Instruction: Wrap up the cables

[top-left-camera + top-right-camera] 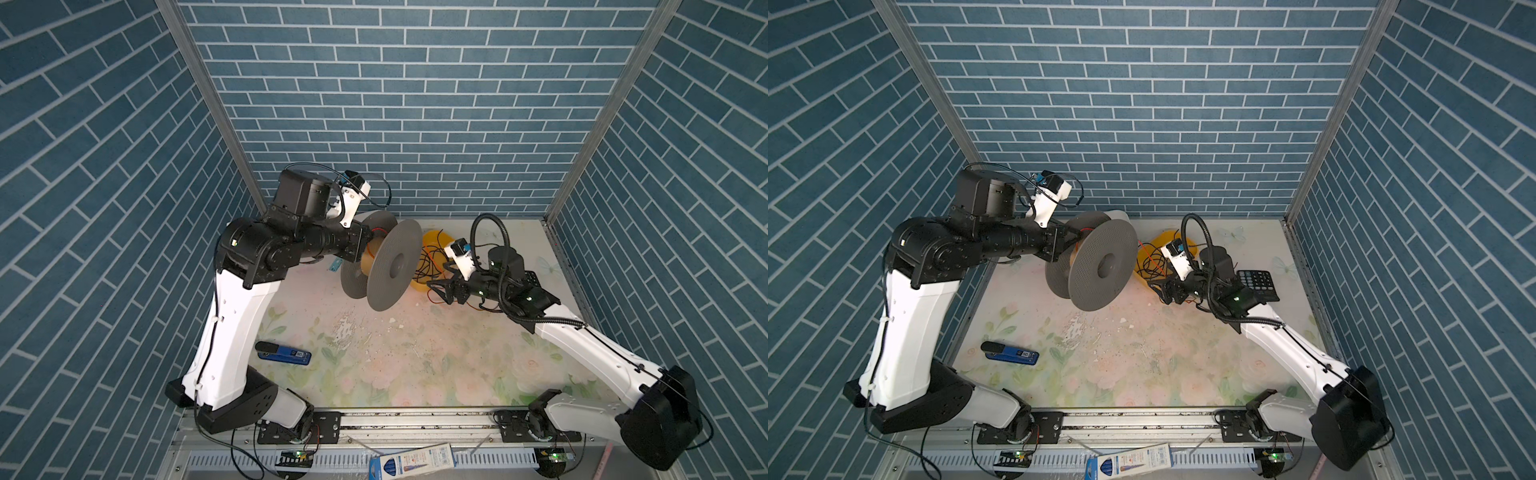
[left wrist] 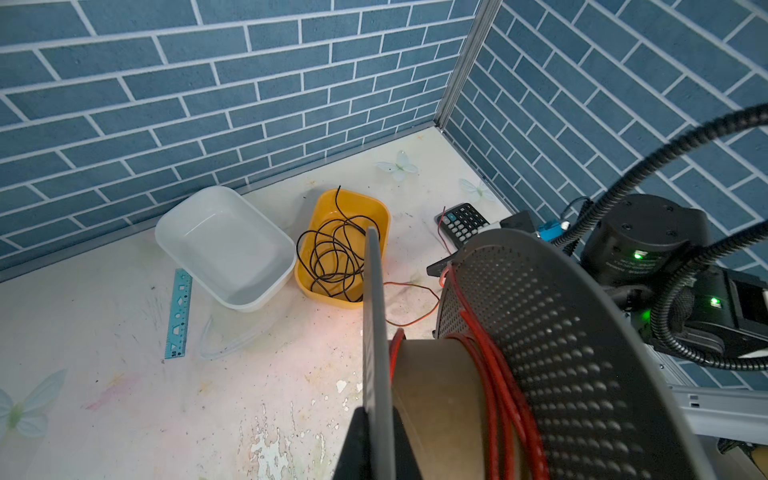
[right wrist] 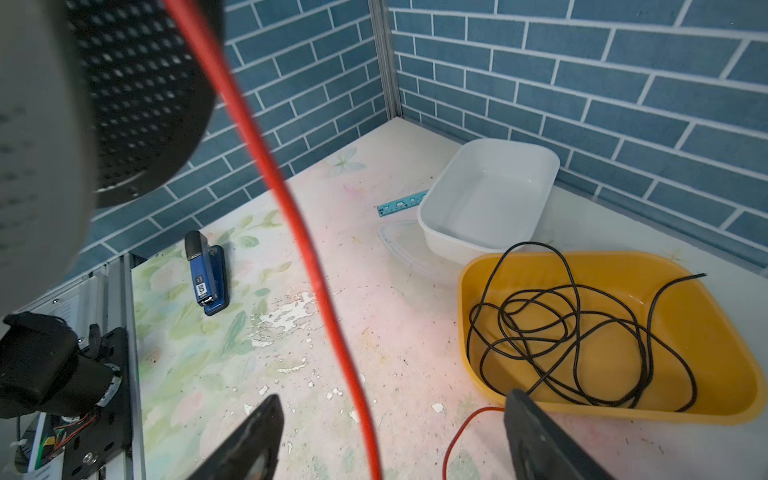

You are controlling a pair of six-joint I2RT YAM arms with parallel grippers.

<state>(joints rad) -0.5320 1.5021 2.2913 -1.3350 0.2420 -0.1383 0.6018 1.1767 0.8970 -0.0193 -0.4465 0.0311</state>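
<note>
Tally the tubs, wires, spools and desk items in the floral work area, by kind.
Tubs: 2 (white rectangular plastic tub, yellow rectangular plastic tub)
Wires: 2 (thin orange-red wire, thin black wire tangle)
Spools: 1 (grey perforated plastic spool)
Desk items: 3 (blue stapler, teal plastic ruler, black calculator)
Total: 8

Two arms are seen, the left arm (image 1: 232, 332) and the right arm (image 1: 590, 349). Each is built of big white shells and round black joints. A black ribbed hose (image 2: 673, 146) is looped by the right one. Small green lights (image 2: 638, 254) are lit. The right gripper (image 3: 390, 440) is fitted with flat black fingers (image 3: 249, 436).
</note>
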